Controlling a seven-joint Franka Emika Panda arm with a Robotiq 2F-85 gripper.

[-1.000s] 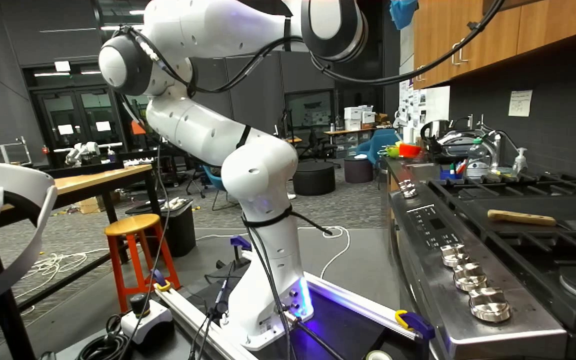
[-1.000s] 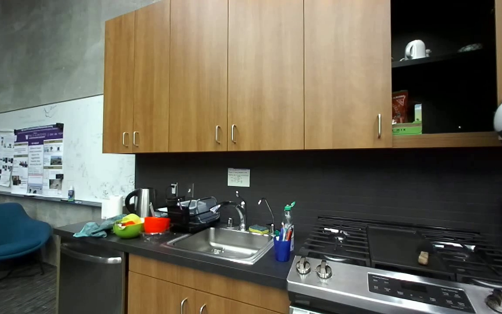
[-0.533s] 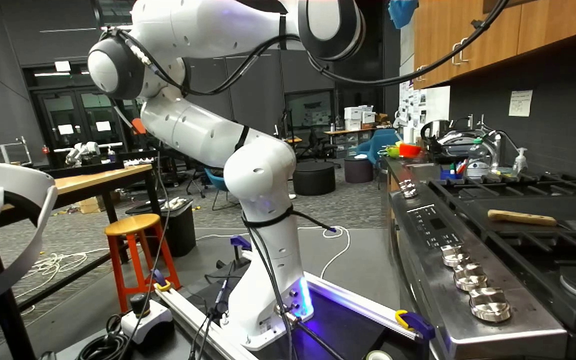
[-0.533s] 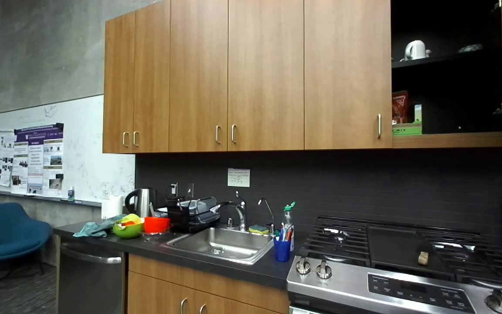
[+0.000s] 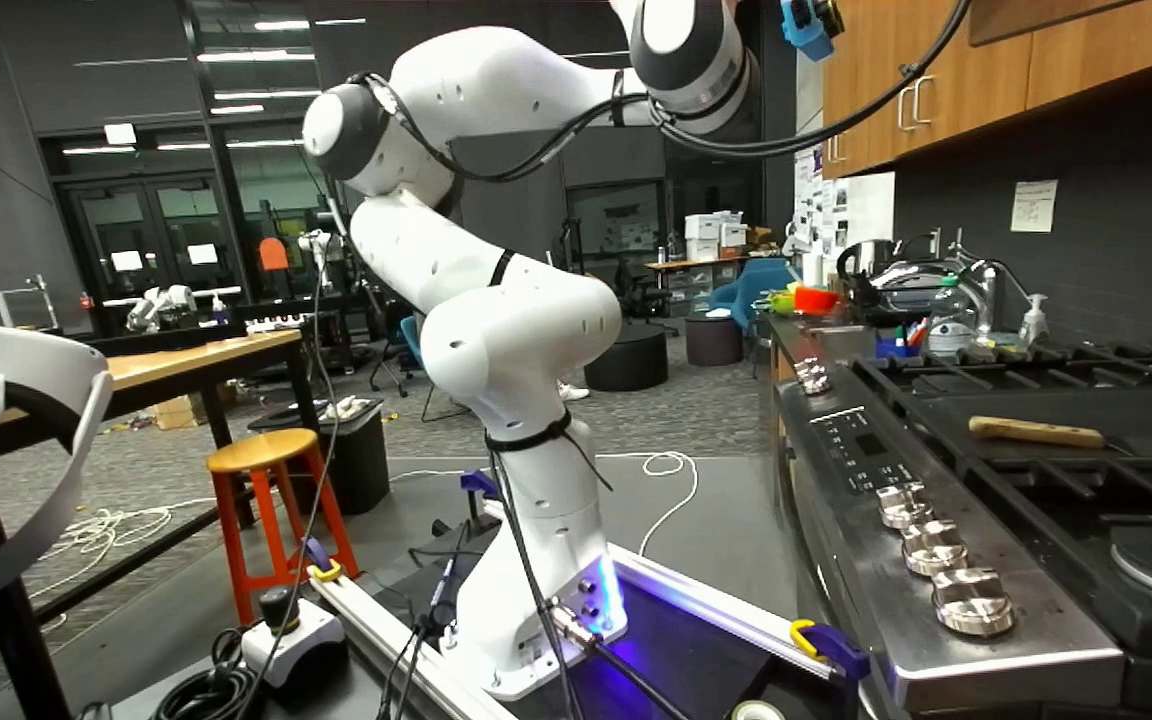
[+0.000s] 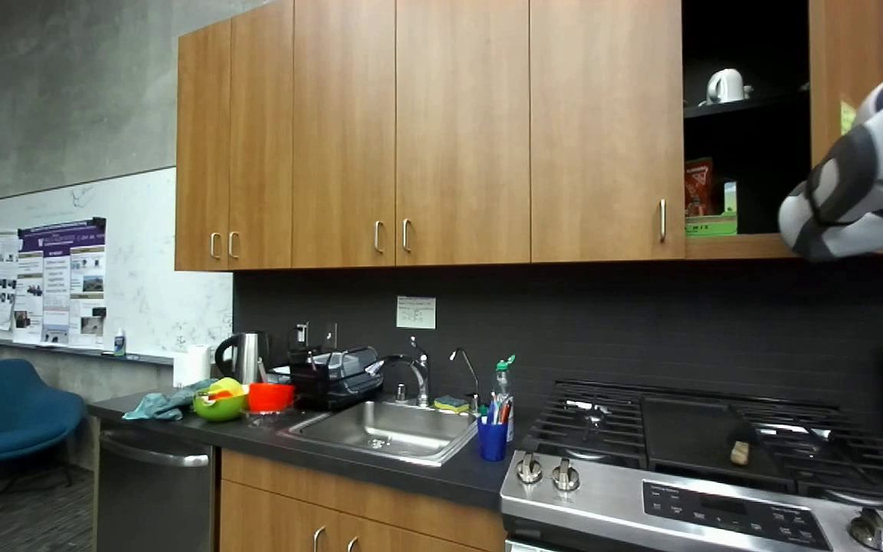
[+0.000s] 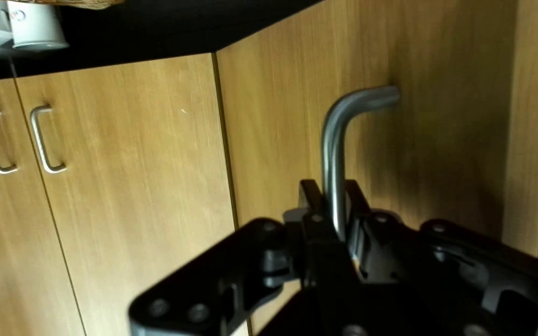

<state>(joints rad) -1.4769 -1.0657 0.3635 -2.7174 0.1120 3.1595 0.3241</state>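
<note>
Gripping, with the jaws closed in from two sides, the metal handle (image 7: 334, 158) of a wooden cabinet door (image 7: 456, 158). Lies neither ahead nor off to one side, but right between the jaws, apparently touching both. Runs lengthwise up and down in the wrist view, crosswise to the line on which the jaws meet, reaching beyond the fingertips (image 7: 310, 189) before bending right into the door face; disappears among the black fingers at the other end, too hidden to follow. Makes this hold, as a judgement, the relation that counts: tied through the bar to the door and its swing. Shows that door at a slant to the closed doors (image 7: 133, 163) on its left in the wrist view.

Reaches here on a single arm (image 5: 526, 330): rising from the base (image 5: 526, 650), leaning back to a high elbow, then stretching forward and out past the top edge in an exterior view, beside the wooden cabinets (image 5: 866, 60). Leaves the jaws out of sight in both exterior views. Shows as white links at the right edge in an exterior view, near an open cabinet bay (image 6: 740, 247) with a red bag (image 6: 697, 184) and a green box (image 6: 711, 225) inside.
</note>
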